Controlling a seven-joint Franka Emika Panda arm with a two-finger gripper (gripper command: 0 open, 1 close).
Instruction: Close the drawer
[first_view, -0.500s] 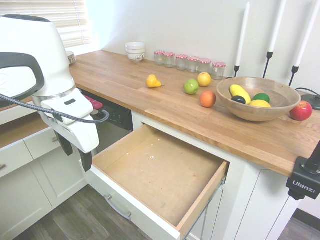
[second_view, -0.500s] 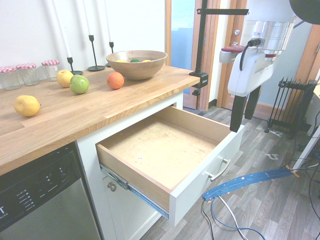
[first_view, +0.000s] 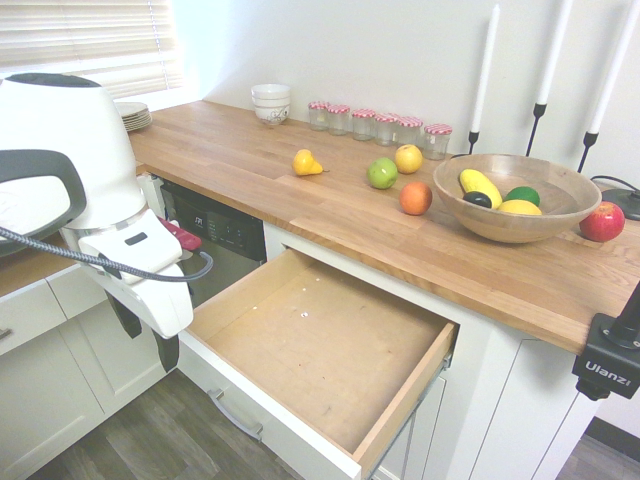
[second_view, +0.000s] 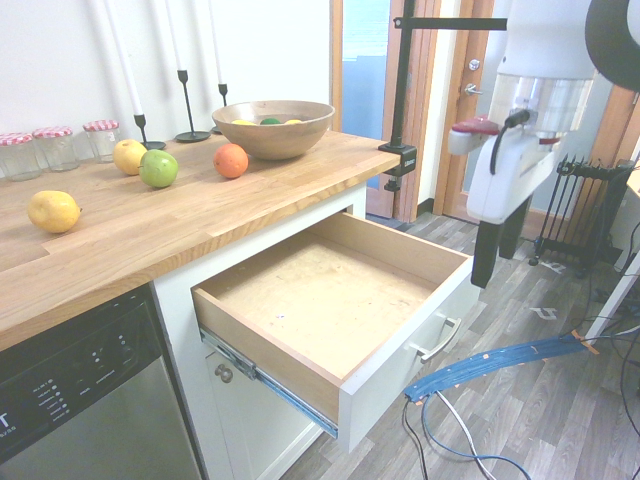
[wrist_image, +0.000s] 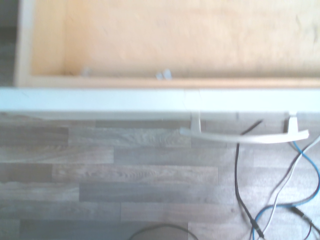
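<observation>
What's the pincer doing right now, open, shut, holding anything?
Pincer: open, holding nothing, pointing down just outside the open drawer.

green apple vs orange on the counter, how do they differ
The green apple is green with a glossy shine; the orange is orange and matte. In the first exterior view the green apple lies nearer the jars, the orange nearer the counter's front edge and the wooden bowl. Both are round, similar in size, and sit loose on the wooden counter, apart from each other.
</observation>
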